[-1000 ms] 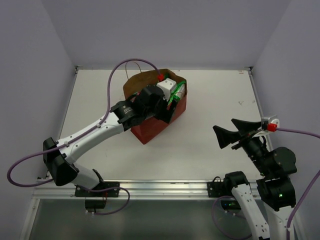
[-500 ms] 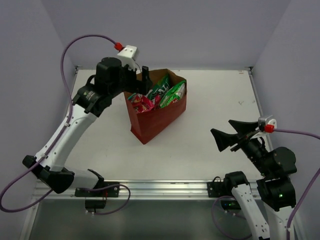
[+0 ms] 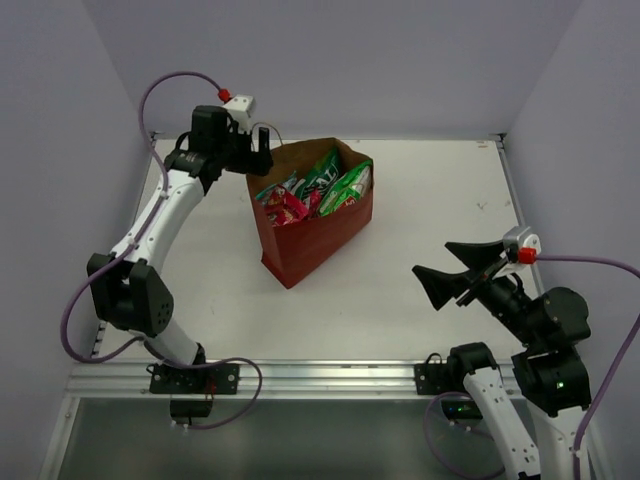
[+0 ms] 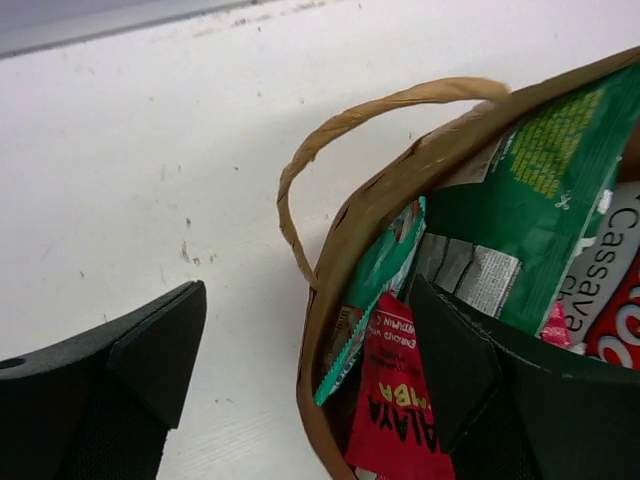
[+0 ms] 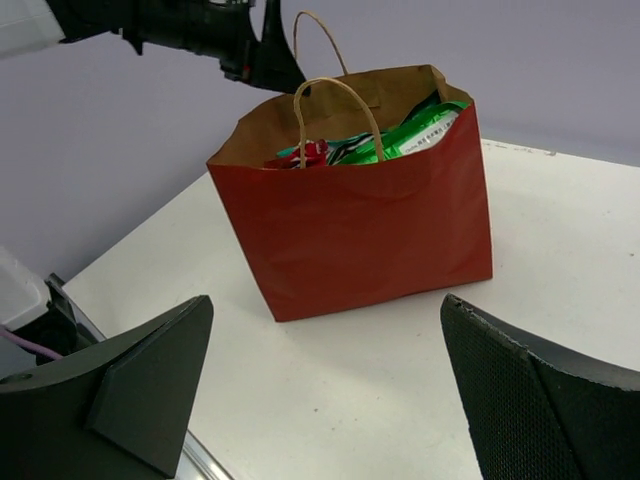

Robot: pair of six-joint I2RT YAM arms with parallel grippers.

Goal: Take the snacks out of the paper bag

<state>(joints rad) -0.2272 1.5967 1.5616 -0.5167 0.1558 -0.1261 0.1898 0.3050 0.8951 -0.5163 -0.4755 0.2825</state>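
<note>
We log the left claw (image 4: 308, 300) spread wide and empty, one finger inside the rim of the upright paper bag (image 3: 305, 245), the snacks (image 3: 312, 192) packed inside it mid-table (image 3: 430, 190), and the right claw (image 3: 432, 262) gaping wide, well apart.

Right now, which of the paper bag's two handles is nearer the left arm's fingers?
The far handle, on the bag's back wall in the right wrist view; the left fingers sit beside it.

The paper bag (image 5: 370, 230) is matt red outside and brown kraft inside, with twisted paper-cord handles (image 4: 440, 88). The snacks (image 4: 540, 190) inside it are glossy foil.
</note>
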